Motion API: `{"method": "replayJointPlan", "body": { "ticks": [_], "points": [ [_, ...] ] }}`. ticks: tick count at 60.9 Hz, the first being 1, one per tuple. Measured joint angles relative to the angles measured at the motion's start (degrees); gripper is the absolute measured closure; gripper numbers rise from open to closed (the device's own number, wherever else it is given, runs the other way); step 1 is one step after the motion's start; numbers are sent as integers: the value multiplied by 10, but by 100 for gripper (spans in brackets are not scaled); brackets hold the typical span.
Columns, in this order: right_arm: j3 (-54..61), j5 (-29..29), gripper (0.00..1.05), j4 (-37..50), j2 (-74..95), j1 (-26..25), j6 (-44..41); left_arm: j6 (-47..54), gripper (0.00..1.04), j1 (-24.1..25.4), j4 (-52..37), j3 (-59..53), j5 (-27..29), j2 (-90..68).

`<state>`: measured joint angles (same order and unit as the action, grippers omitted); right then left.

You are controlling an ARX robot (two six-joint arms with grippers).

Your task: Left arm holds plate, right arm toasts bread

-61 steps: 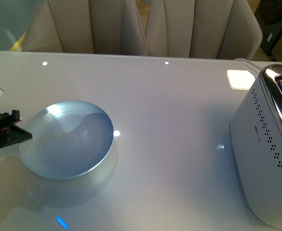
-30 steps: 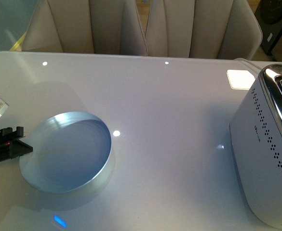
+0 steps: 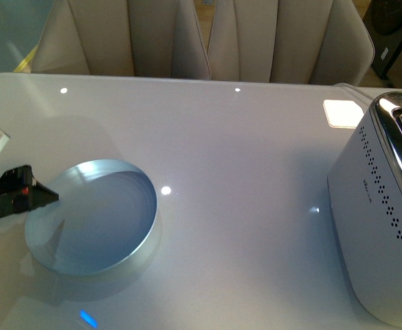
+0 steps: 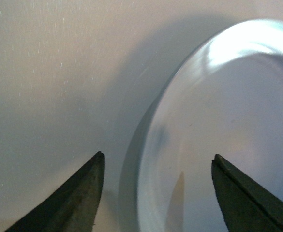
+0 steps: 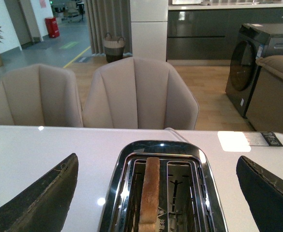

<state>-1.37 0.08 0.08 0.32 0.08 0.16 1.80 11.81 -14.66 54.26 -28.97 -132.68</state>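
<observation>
The pale blue-grey plate (image 3: 91, 216) lies flat on the white table (image 3: 242, 151) at the front left. My left gripper (image 3: 39, 196) is open at the plate's left rim. In the left wrist view the gripper (image 4: 158, 155) straddles the rim of the plate (image 4: 228, 121), with one jaw over the table and the other over the plate's inside. The bread (image 5: 150, 193) stands on edge in one slot of the toaster (image 5: 199, 164). My right gripper (image 5: 156, 159) is open and empty above the toaster. The right arm is out of the front view.
The white toaster (image 3: 379, 227) stands at the table's right edge, its second slot empty. A bright white square patch (image 3: 343, 112) lies behind it. Beige chairs (image 3: 187, 38) stand along the table's far side.
The plate was tilted up a second ago and now lies flat. My left gripper has moved a little right, its tip now over the plate's rim.
</observation>
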Motion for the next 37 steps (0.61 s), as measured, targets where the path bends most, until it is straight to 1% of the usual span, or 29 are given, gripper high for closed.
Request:
{"method": "replayJointPlan", "body": {
  "ticks": [9, 11, 14, 20, 28, 31, 35, 37],
  "points": [
    [0, 0, 9, 0, 0, 0, 0, -23, 9, -6, -45, -23, 4, 83],
    [0, 0, 9, 0, 0, 0, 0, -27, 5, -8, -59, -31, 4, 109],
    [0, 0, 9, 0, 0, 0, 0, -33, 7, -13, -63, -44, 5, 152],
    [0, 0, 9, 0, 0, 0, 0, -34, 7, -27, -59, -59, 15, 213],
    [0, 0, 9, 0, 0, 0, 0, -49, 7, -50, -58, -80, 57, 290],
    [0, 0, 9, 0, 0, 0, 0, -53, 7, -62, -50, -89, 83, 323],
    [0, 0, 9, 0, 0, 0, 0, -72, 7, -74, -44, -105, 88, 363],
    [0, 0, 9, 0, 0, 0, 0, -84, 7, -83, -37, -116, 104, 390]
  ]
}}
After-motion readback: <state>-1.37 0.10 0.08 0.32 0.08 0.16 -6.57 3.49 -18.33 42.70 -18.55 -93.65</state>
